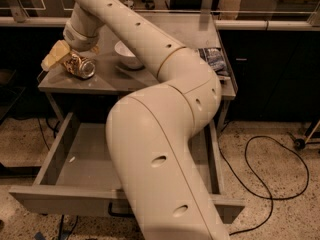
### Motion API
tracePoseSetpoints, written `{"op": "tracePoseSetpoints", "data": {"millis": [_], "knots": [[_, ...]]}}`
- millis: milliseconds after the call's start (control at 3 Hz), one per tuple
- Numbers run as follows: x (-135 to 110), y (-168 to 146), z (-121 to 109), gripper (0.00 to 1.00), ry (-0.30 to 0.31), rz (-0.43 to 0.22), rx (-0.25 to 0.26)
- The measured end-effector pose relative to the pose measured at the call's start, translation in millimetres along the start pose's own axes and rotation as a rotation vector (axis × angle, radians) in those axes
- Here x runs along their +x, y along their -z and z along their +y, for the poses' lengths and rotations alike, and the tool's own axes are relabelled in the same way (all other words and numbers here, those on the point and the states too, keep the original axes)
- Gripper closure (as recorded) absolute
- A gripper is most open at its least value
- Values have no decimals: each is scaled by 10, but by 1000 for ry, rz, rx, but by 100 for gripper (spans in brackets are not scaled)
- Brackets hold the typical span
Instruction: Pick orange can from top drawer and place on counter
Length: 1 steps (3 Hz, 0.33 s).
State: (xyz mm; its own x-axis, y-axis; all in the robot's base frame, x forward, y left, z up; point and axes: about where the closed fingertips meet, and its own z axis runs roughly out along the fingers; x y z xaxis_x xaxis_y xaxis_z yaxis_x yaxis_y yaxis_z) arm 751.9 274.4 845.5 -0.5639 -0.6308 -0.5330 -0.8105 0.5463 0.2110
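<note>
While above counter (102,81), pincer (71,64) open at can (83,68)

The gripper (66,62) sits at the left front of the counter (100,81), against the orange can (83,67). A white bowl (127,55) blocks the centre and a snack bag (214,59) lies at the right edge. The arm (165,134) overhangs the right half of the top drawer (82,159); the left half is free

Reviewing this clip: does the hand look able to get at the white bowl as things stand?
Likely yes: the hand is at the orange can on the counter, and the bowl sits nearby, nothing between.
</note>
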Motion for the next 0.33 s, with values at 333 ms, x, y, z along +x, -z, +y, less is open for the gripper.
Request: {"op": "tracePoseSetpoints", "data": {"millis": [333], "knots": [[0,0,0,0,0,0,0]]}}
